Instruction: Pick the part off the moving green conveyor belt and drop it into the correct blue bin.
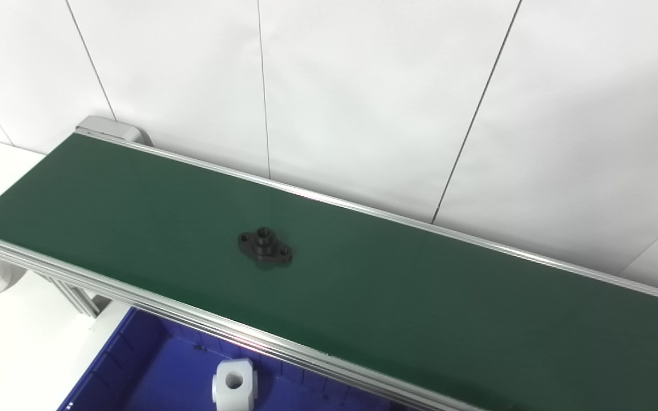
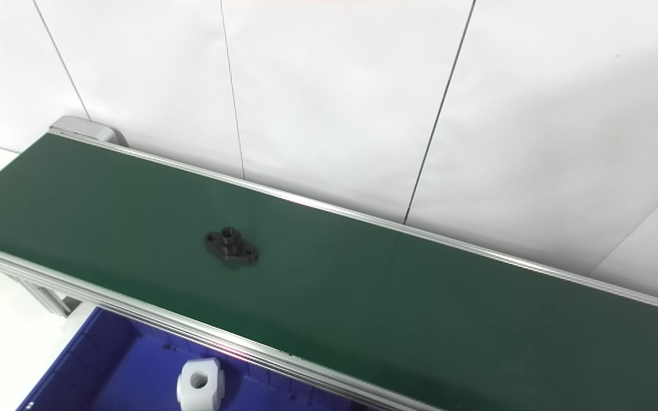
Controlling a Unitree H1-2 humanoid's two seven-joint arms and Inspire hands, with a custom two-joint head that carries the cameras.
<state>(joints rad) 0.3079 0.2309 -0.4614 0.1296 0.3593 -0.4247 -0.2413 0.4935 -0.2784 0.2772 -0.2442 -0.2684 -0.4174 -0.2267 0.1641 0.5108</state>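
Black flanged part (image 1: 265, 246) lies flat at frame centre-left on green belt (image 1: 420, 285), neither hand in view so state unknown; judged best: lead its travel, pinch the raised hub, then blue bin (image 1: 135, 371).

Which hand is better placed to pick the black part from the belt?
Probably the left, though neither hand is in view. The black part lies left of centre on the green belt, above the blue bin at lower left.

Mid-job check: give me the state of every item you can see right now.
black part: lying flat on the belt, untouched
green conveyor belt: carrying only the black part
blue bin: holds one white part
white part: resting in the bin
hands: not in view
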